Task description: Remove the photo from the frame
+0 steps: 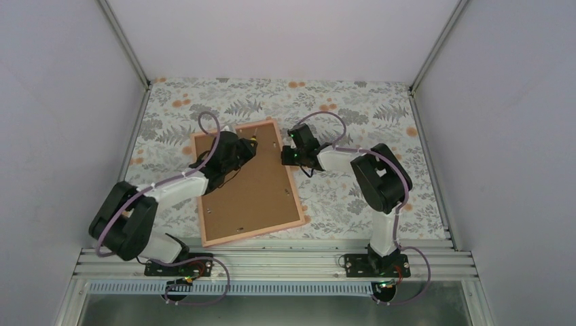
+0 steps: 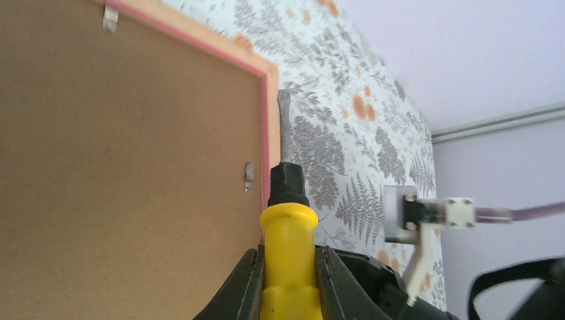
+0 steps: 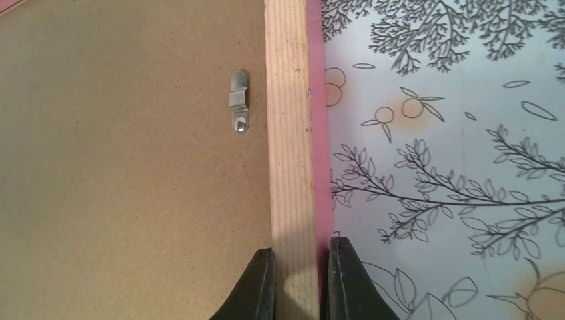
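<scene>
A pale wooden picture frame with a pink-orange rim lies face down on the leaf-patterned table. Its brown fibreboard backing board faces up, and the photo is hidden from view. The left gripper has its jaws clamped around a yellow-handled screwdriver, whose grey blade runs just beside the frame's outer edge near a corner. The right gripper pinches the frame's wooden side rail between nearly closed jaws, near a small metal turn clip resting on the backing.
</scene>
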Tool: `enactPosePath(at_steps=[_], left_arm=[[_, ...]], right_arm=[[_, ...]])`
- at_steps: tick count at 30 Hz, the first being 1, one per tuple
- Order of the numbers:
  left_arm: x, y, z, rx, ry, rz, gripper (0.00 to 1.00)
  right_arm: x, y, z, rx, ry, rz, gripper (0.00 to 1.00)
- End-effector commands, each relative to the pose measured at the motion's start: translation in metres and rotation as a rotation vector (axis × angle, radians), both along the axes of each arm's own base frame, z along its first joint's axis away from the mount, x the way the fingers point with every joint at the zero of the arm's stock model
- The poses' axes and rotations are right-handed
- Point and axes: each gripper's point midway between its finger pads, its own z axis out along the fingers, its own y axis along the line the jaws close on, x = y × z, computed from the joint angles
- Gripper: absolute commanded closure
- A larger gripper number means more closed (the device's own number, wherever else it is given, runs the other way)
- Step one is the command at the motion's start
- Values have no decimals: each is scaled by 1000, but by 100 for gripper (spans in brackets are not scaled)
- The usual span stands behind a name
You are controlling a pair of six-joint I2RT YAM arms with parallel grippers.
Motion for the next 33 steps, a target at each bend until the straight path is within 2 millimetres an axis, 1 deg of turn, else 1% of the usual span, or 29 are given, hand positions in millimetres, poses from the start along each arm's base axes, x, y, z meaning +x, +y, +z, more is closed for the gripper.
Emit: enactPosePath(at_steps=[1,5,8,14,18,22,24,27,28,31,33], left_arm=[[-7,14,20,95,-77,-27,98],[-18,23,33,146,-114,-48,98],[-27,34,37,181,-124,-43,98],[-43,54,42,239,-135,-23,98],[-53,64,44,256,-142,-5,98],[-59,70,45,269,-144,-2,98],[-62,72,45,276,-142,-1,98],[-65,75,45,278,-143,2,98],[-66,75,45,276,-143,1,98],[-67,74,47,274,-147,-8,98],[-67,72,48,275,-147,-16,98]], right_arm=[[-6,-22,-4,-14,65,-87,96],[-3,-35,1,-5,60,-138,96],[-1,-45,8,13,54,-180,96],[2,-79,17,31,49,-307,96],[-3,-104,16,52,58,-409,96],[-9,-126,13,85,75,-493,96],[-13,-135,19,116,65,-526,96],[-16,-140,19,108,72,-529,96],[-16,-140,18,96,76,-517,94],[-20,-134,16,75,97,-456,83],[-26,-132,14,62,112,-419,78]])
